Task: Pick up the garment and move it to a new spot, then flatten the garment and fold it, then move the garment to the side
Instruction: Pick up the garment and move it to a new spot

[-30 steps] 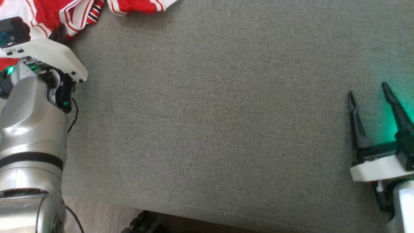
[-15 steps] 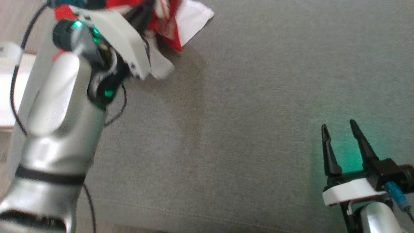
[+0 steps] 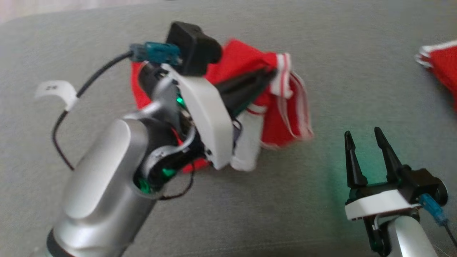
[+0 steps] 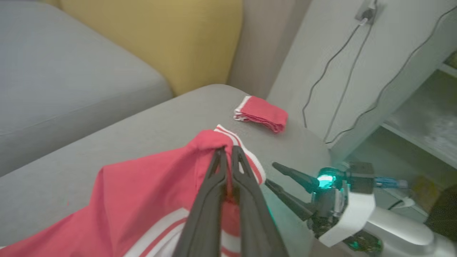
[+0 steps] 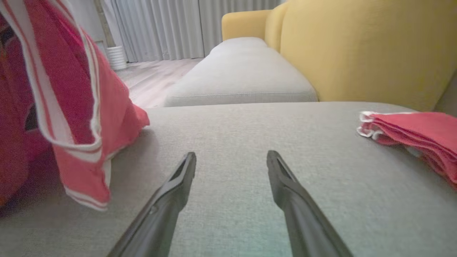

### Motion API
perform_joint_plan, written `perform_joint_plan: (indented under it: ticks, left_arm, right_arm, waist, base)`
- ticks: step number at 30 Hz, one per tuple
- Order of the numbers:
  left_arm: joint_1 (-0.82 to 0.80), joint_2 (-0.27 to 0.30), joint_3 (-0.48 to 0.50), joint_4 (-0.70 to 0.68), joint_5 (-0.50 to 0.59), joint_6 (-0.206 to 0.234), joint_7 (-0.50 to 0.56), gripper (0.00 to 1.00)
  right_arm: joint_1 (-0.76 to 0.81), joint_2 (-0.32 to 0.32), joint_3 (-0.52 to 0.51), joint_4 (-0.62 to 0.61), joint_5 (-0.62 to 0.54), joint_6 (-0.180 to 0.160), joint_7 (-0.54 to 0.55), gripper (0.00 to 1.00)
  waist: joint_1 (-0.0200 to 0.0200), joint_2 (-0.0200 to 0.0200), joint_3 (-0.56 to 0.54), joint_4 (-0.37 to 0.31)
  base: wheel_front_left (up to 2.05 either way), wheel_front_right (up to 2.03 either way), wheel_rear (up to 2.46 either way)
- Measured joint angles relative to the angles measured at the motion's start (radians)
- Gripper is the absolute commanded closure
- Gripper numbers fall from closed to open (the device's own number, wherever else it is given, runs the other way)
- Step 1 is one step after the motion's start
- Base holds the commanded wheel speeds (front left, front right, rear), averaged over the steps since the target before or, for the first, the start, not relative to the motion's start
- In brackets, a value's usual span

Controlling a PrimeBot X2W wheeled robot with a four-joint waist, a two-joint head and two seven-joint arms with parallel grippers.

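Looks like the move step: left gripper jaws clamped on the red garment, bunched over the grey cushion, right gripper jaws open and empty, so the next move probably needs a set-down, then spreading.

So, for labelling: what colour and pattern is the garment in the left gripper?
The garment is red with white striped trim; clearest in head view.

Two red-and-white garments: bunched garment, folded garment. Two grippers: left gripper, right gripper, each with two dark fingers. Two grey cushions: near cushion, far cushion. One yellow sofa back. One pale curtain. One shelf unit.
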Motion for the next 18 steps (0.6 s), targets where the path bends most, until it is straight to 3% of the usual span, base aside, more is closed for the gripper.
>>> perform_joint_plan:
  ticks: [9,18]
  left_arm:
    - [-0.028,-0.051,-0.016,-0.068,-0.03,0.029,0.03,1.0]
    - [-0.115,-0.05,0.053,-0.162,-0.03,0.049,0.03,1.0]
  right_arm:
    - [0.012,0.0,0.004,0.0,0.043,0.0,0.0,0.0]
    - [0.018,0.0,0.004,0.0,0.043,0.0,0.0,0.0]
  waist:
    - [0.0,0.0,-0.014,-0.143]
    - [0.0,0.0,-0.046,-0.158]
  base:
    - [0.0,0.0,0.0]
    - [0.0,0.0,0.0]
